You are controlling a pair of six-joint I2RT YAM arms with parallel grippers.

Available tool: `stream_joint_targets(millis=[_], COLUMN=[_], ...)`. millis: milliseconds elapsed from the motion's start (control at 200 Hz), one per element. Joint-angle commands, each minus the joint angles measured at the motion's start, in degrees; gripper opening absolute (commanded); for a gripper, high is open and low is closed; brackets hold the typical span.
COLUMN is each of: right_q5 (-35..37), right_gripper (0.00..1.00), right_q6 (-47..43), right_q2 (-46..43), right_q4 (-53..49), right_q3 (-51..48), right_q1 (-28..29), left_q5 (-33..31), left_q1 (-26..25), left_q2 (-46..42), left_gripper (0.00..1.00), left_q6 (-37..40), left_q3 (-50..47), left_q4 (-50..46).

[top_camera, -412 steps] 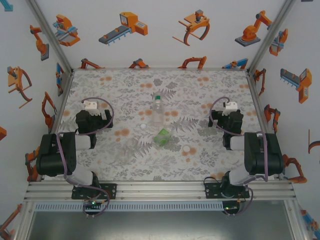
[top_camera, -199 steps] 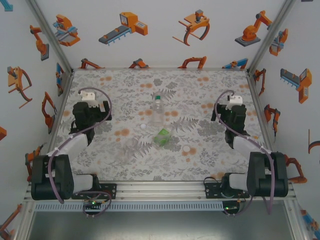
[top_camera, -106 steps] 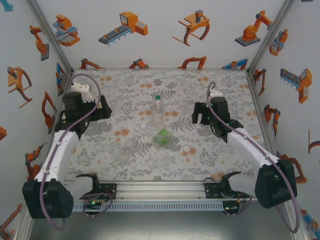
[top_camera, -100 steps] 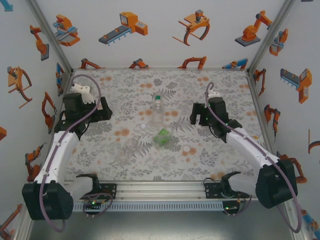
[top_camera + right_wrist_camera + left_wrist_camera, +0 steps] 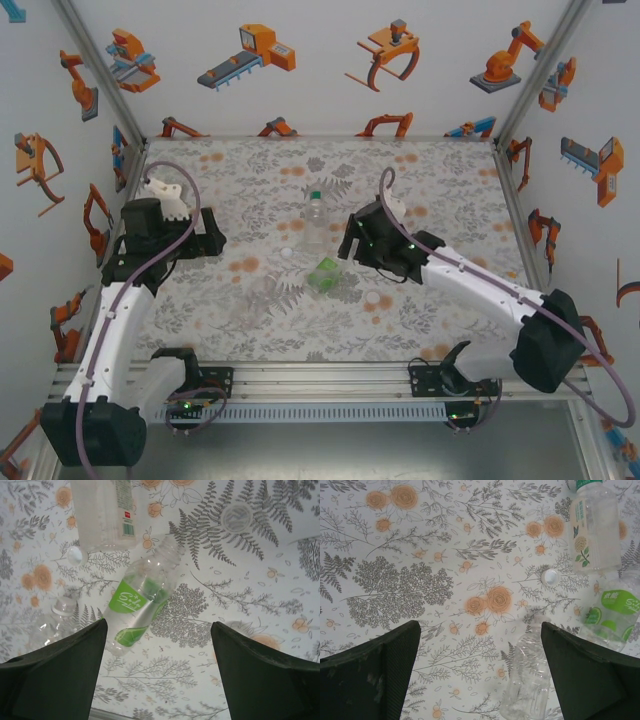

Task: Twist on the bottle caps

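Three bottles lie mid-table. One has a green cap (image 5: 315,196) and a pale label (image 5: 592,525); the green-labelled bottle (image 5: 327,272) (image 5: 142,600) and the clear bottle (image 5: 262,292) (image 5: 532,680) lie with bare mouths. One white bottle cap (image 5: 287,254) (image 5: 550,576) (image 5: 75,555) rests between them, another (image 5: 373,298) (image 5: 237,516) to the right. My left gripper (image 5: 212,243) (image 5: 480,675) hovers open left of the bottles, the clear bottle below, near its right finger. My right gripper (image 5: 350,243) (image 5: 157,670) hovers open just right of the green-labelled bottle, holding nothing.
A floral cloth (image 5: 420,180) covers the table. White walls printed with orange robots close the back and both sides. An aluminium rail (image 5: 320,380) carrying the arm bases runs along the front edge.
Both arms have unfolded from their bases. The right gripper has swung left to the bottles and narrowed a little. The left gripper has lifted and turned toward the middle. Bottles and caps have stayed put.
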Motion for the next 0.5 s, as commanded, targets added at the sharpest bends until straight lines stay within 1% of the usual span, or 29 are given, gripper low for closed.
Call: stream_joint_targets(millis=[0,100,260,390,496], right_q5=[7.2,7.8,9.1,8.8,8.2], right_gripper=[0.79,0.80,0.81,0.83,0.83], right_q6=[10.5,13.7,16.0,17.3,18.4], right_q2=[4.4,9.1,15.5,20.6,22.8], right_q4=[-7.9,-11.8,-15.1,-17.9,-18.7], right_q3=[5.4,10.0,16.7,21.0,22.3], right_q1=[2.6,4.1,6.5,7.1,7.3], left_q5=[-0.6,0.3,3.5,3.4,2.9], left_q1=[0.3,2.0,5.8,6.5,6.6], left_q2=[-1.1,-1.2,-0.6,-1.3,-1.9], left_gripper=[0.98,0.98,0.99,0.99,0.99], left_q6=[-0.7,-1.2,-3.0,-3.3,-3.4], left_q3=[-0.5,-0.4,-0.7,-1.1,-1.3], left_q4=[0.2,0.3,1.2,1.3,1.5])
